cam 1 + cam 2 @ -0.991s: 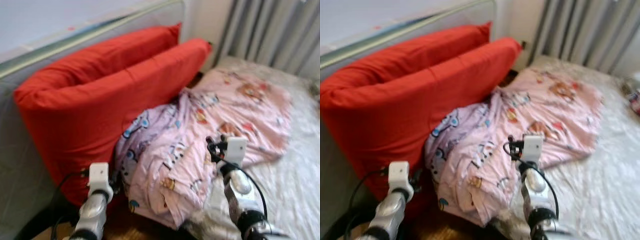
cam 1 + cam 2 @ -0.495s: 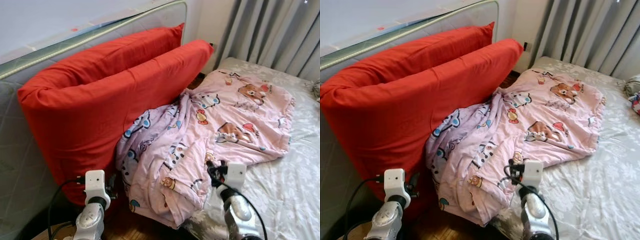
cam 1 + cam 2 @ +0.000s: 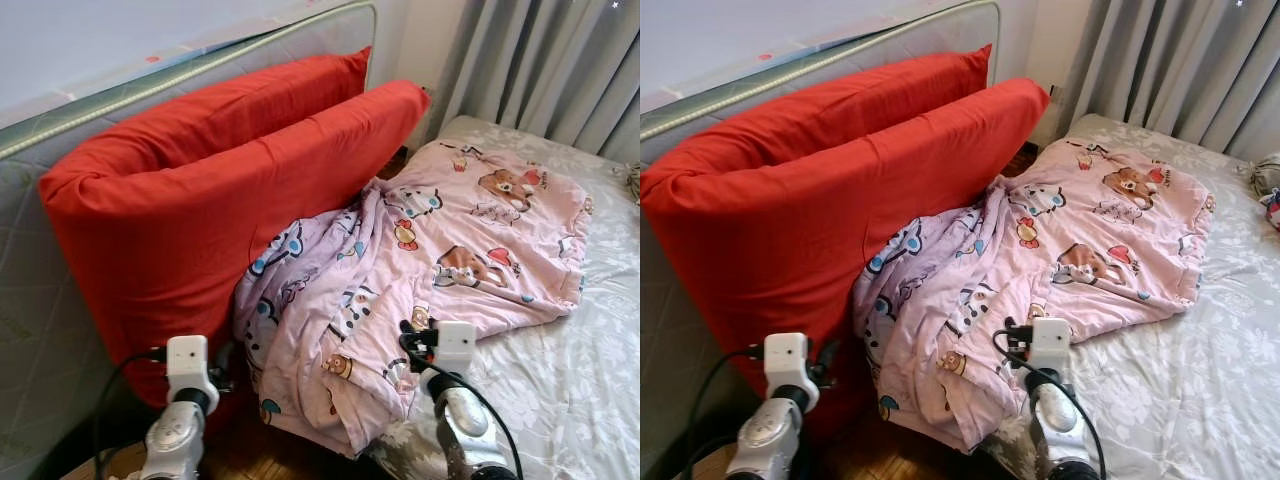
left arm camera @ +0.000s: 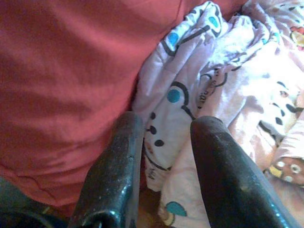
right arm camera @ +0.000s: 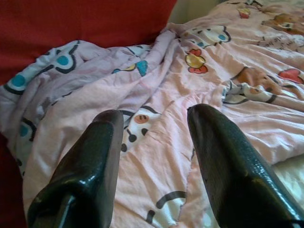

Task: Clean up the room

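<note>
We're at the bed [image 3: 590,380] now, its grey flowered sheet bare beside a crumpled pink cartoon-print blanket [image 3: 440,250] that lies across it and spills over the bed's edge toward the wooden floor [image 3: 250,455]. One big red cushion [image 3: 200,190], folded double, stands on edge, leaning on the upright quilted mattress [image 3: 40,340] behind it; the blanket's hanging folds press right up against its nearer half. Grey curtains [image 3: 560,70] hang at the far end of the bed.

Our left hand [image 4: 164,156] is low, just in front of the blanket's drooping edge where it meets the red cushion, and it's released: the two black fingers [image 4: 118,166] stand apart with cloth showing between them, nothing gripped. Our right hand [image 5: 154,137] is over the blanket near the bed's edge, fingers [image 5: 223,156] spread wide too, released, the pink print with its little bears and bows lying slack beneath. From the head camera we see both wrists raised side by side, the blanket's hanging corner between them.
</note>
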{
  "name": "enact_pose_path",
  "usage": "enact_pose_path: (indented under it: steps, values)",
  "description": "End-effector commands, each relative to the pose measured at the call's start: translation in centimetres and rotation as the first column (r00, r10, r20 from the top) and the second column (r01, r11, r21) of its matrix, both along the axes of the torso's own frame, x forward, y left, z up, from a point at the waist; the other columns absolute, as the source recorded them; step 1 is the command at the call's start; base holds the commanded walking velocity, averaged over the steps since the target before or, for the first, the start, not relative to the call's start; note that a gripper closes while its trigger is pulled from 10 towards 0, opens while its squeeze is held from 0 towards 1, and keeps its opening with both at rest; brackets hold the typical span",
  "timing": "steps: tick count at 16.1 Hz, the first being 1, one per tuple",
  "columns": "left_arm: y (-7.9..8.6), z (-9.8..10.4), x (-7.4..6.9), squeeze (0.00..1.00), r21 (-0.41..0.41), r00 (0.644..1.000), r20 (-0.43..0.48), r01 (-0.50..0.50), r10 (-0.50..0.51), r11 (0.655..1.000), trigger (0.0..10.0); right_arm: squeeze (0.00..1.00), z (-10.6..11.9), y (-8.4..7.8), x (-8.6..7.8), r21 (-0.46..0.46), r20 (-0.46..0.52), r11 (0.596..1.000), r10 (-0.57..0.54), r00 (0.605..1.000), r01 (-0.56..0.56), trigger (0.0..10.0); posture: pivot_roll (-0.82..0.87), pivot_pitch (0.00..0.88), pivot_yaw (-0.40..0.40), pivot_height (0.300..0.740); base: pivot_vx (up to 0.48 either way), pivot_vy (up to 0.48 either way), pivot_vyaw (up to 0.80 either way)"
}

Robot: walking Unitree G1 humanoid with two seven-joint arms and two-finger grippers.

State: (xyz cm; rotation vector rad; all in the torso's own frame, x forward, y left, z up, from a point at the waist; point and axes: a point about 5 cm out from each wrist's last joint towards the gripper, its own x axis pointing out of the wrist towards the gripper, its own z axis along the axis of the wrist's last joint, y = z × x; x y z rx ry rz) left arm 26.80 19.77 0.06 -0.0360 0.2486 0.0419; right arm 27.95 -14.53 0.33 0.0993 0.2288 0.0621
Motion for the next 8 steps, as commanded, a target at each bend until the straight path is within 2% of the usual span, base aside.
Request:
enact_pose_path:
  steps: [1, 4, 8]
  values:
    - [-0.23, 0.01, 0.18, 0.0, -0.005, 1.0, -0.01, 0.002, -0.002, 1.0, 10.0, 0.0, -0.26, -0.06, -0.12, -0.004, -0.02, 1.0, 0.001, 1.0, -0.001, 10.0, -0.12, 0.003, -0.063, 0.68, 0.0, 0.0, 0.0]
    - [-0.65, 0.03, 0.28, 0.0, -0.01, 1.0, -0.011, 0.013, -0.013, 1.0, 10.0, 0.0, -0.12, -0.26, 0.1, -0.006, -0.023, 1.0, -0.011, 1.0, 0.011, 10.0, -0.12, 0.024, -0.06, 0.635, 0.0, 0.0, 0.0]
    - [-0.52, 0.16, 0.43, 0.0, -0.008, 1.0, -0.009, 0.0, 0.0, 1.0, 10.0, 0.0, 0.03, -0.16, 0.11, 0.007, -0.005, 1.0, -0.007, 1.0, 0.007, 10.0, -0.11, 0.04, -0.065, 0.63, 0.0, 0.0, 0.0]
